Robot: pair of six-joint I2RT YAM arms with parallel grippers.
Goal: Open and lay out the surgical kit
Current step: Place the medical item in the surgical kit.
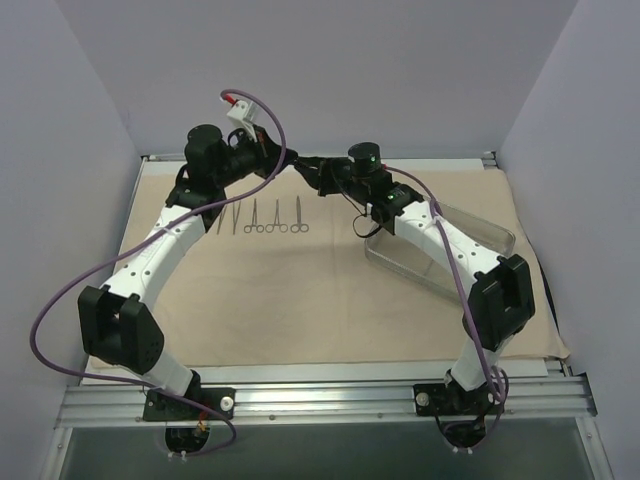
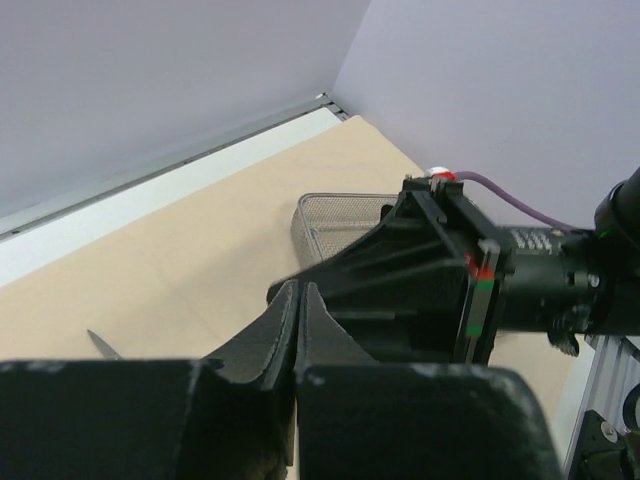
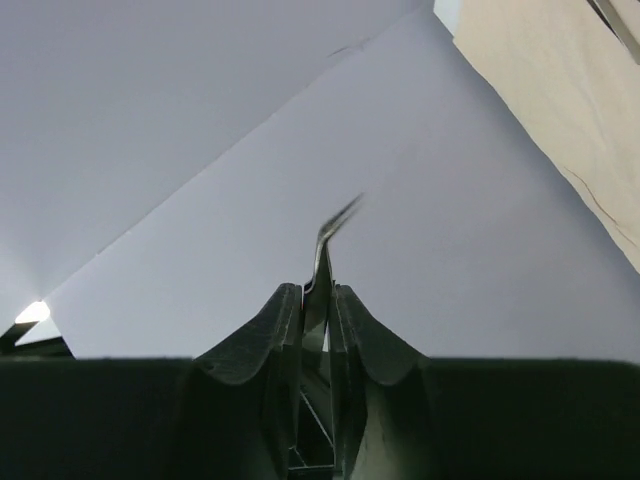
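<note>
Two arms reach inward over the far part of the beige cloth wrap (image 1: 300,300). The wrap lies spread flat as a sheet over almost the whole surface (image 1: 330,371), and the arms' tips come close together near its back edge. The left end effector (image 2: 298,292) is clenched, its fingers pressed together with nothing visible between them. The right end effector (image 3: 318,300) is clamped on one slim metal instrument (image 3: 322,250), whose bent tip sticks out past the fingers toward the pale wall (image 1: 330,70). A row of instruments (image 1: 278,218) lies on the cloth just in front of the two tips. Three of them have ring handles, and the plainer slim pieces at the left end sit right beside the left forearm, which hides part of that end. The metal mesh tray (image 1: 492,236) rests on the right side of the cloth, set at an angle. The right arm crosses above the tray and hides its middle. In the left wrist view, a piece of fine-mesh wall shows behind the black body of the right end effector, which fills much of that view and carries small red and green marks. A pointed grey metal tip (image 2: 100,344) pokes in at the lower left of that view, and I cannot tell which instrument it belongs to. Purple cables (image 1: 40,320) loop wide from both arms. An aluminium rail (image 1: 320,400) runs along the near edge, with the arm bases bolted to it.
</note>
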